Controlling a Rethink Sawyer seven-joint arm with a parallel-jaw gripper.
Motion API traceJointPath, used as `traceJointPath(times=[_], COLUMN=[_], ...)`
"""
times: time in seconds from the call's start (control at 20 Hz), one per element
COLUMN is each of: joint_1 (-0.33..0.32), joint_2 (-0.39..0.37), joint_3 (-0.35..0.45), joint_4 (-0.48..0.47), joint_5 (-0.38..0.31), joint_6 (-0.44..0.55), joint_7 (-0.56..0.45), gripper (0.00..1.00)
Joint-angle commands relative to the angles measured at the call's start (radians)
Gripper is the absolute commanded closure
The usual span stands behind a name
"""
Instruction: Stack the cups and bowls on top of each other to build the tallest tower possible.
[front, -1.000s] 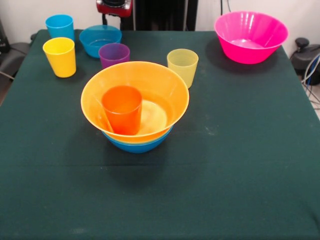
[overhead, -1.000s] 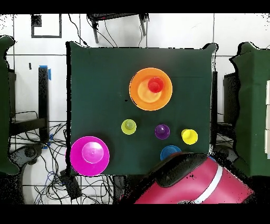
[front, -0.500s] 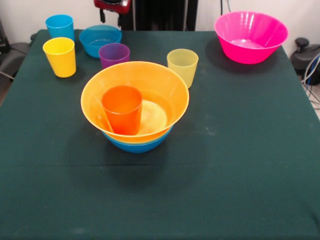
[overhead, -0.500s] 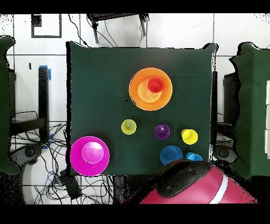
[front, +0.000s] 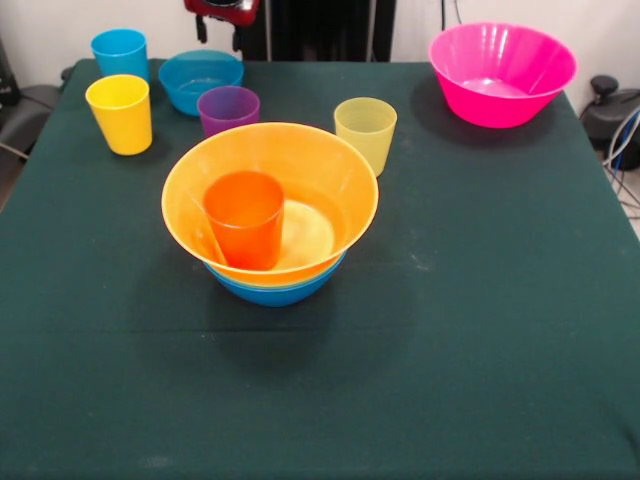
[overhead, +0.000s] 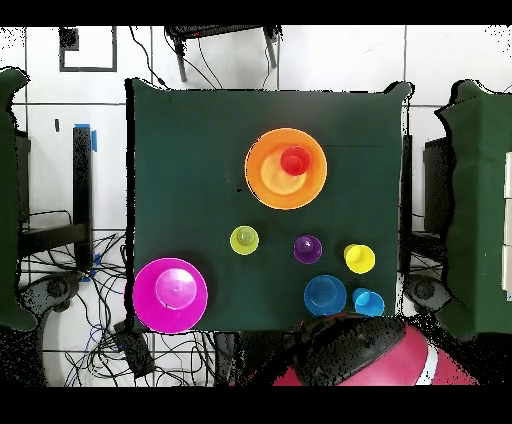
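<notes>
A: Where is the arm (overhead: 360, 358) seen?

B: It is pulled back off the table (front: 480, 330), a fat red and black shape at the overhead view's bottom edge. Only a red and black bit of the pincer (front: 222, 8) is seen at the front view's top edge (open or closed cannot be told).

A: And the tower (front: 270, 215)?

B: It is found mid-table. A blue bowl (front: 275, 290) is nested under the big orange-yellow bowl (front: 330, 175), and the orange cup (front: 245, 218) is stood inside, upright.

A: What are they made of?

B: Smooth, see-through plastic. The pink bowl (front: 502, 73) is set well apart, and the yellow-green cup (front: 365, 133) just behind the tower.
</notes>
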Motion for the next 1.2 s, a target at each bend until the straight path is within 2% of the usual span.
traceJointPath(times=[0.05,0.6,1.2], joint_1=[0.028,0.03,0.002], joint_2=[0.009,0.043,0.039], joint_3=[0.162,0.192,0.194], joint_4=[-0.065,-0.116,-0.084], joint_5=[0.049,0.076,0.071], joint_6=[0.041,0.047,0.018], joint_7=[0.049,0.068,0.068], gripper=[0.0,0.0,0.0])
